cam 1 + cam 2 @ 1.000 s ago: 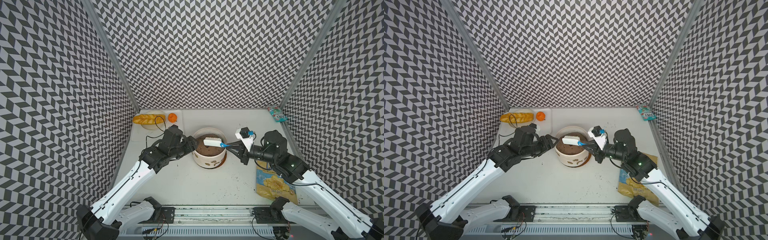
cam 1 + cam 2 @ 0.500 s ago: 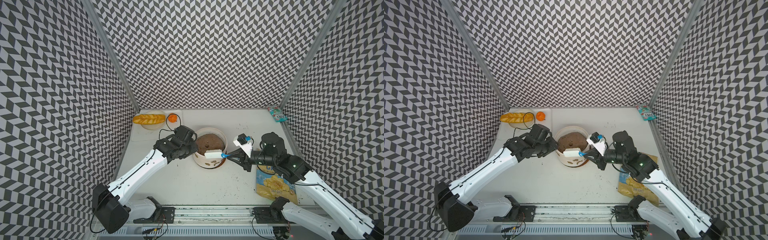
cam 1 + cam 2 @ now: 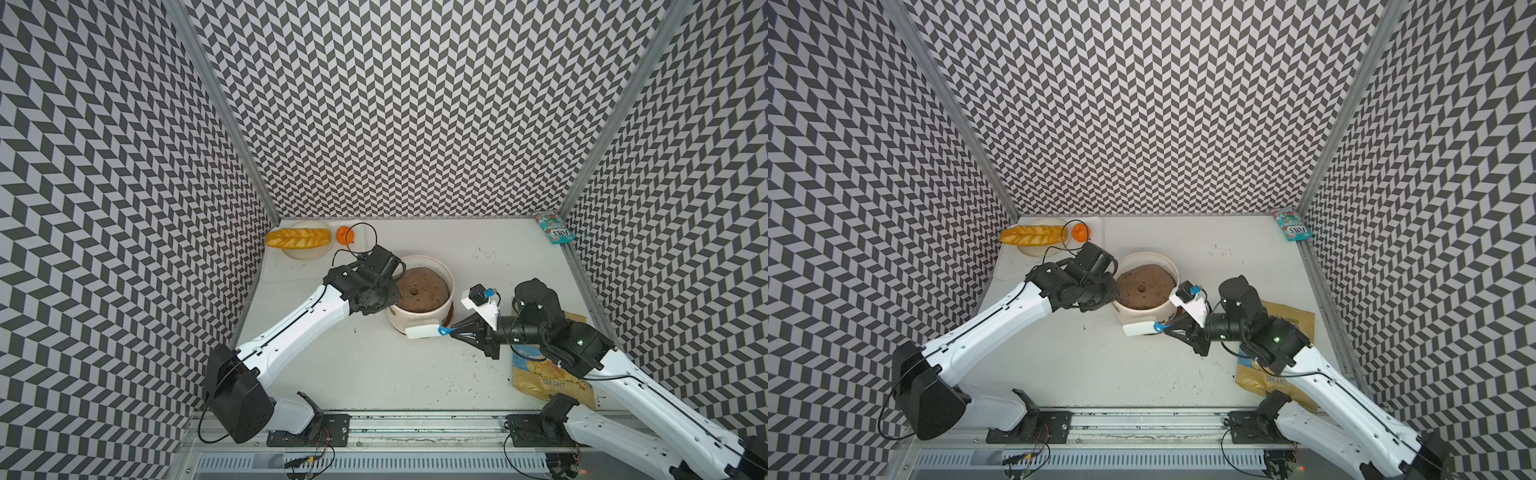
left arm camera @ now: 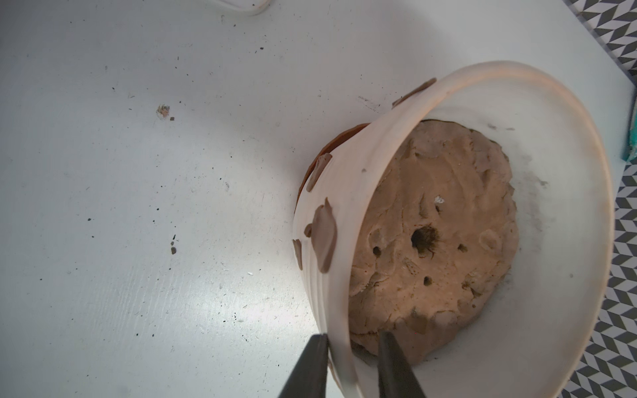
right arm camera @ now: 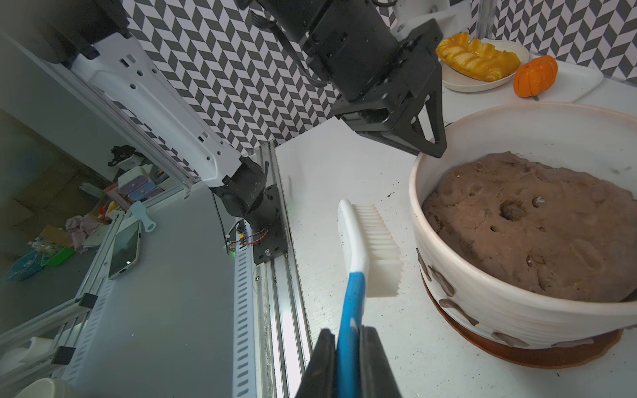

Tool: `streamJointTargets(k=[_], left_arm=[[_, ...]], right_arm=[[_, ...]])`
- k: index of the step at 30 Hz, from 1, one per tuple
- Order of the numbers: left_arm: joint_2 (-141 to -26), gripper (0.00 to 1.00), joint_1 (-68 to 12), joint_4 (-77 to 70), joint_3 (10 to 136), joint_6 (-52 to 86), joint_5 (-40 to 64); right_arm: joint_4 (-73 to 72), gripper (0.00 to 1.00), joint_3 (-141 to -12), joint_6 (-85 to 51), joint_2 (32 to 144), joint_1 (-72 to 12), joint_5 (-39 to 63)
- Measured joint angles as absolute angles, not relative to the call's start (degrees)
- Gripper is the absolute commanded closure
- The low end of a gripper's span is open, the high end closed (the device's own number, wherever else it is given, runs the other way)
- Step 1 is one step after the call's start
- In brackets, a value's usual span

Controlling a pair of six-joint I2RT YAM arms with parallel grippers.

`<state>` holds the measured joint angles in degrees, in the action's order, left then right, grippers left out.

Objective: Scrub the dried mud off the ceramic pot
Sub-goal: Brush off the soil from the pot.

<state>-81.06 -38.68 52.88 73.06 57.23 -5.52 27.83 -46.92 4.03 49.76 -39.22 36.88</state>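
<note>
The cream-white ceramic pot (image 3: 419, 316) (image 3: 1142, 314) stands mid-table on a brown saucer, filled with a brown mass. Flat flakes of dried mud (image 4: 324, 237) (image 5: 443, 282) stick to its ribbed outer wall. My left gripper (image 3: 394, 291) (image 4: 351, 336) straddles the pot's left rim. Its outer finger touches the wall, and its inner one stands apart from the rim. My right gripper (image 3: 453, 328) (image 5: 348, 332) is shut on the blue handle of a white brush (image 3: 422, 331) (image 5: 372, 241). The bristles face the pot's front wall, close beside it.
A plate (image 3: 305, 253) with a bread loaf and a small orange pumpkin (image 3: 344, 235) sit at the back left. A chip bag (image 3: 540, 376) lies under my right arm. A teal packet (image 3: 555, 226) lies in the back right corner. Dark crumbs dot the table.
My left gripper has moved in over the pot's left rim and its jaws have narrowed. My right gripper has brought the brush from above the pot down to its front wall.
</note>
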Motion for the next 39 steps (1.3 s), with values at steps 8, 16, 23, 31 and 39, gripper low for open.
streamJointTargets(k=[8, 16, 23, 31, 39], left_arm=[[-84.6, 0.79, -38.7, 55.8, 75.5, 55.2, -6.6], [-86.7, 0.89, -38.6, 56.6, 78.0, 53.6, -8.7], [-88.2, 0.89, -38.6, 57.4, 79.7, 52.3, -9.9], [-88.3, 0.90, -38.7, 57.1, 79.7, 52.1, -11.1], [-88.5, 0.92, -38.8, 56.4, 79.7, 51.8, -11.9]], right_arm=[[24.6, 1.00, -45.7, 3.2, 51.2, -42.2, 36.0], [19.9, 1.00, -43.5, 1.6, 52.4, -45.7, 30.8], [14.5, 1.00, -40.9, -4.7, 52.6, -53.1, 17.2], [11.4, 1.00, -38.6, -10.6, 55.1, -61.9, -2.7], [10.3, 1.00, -37.3, -14.3, 57.6, -65.9, -11.4]])
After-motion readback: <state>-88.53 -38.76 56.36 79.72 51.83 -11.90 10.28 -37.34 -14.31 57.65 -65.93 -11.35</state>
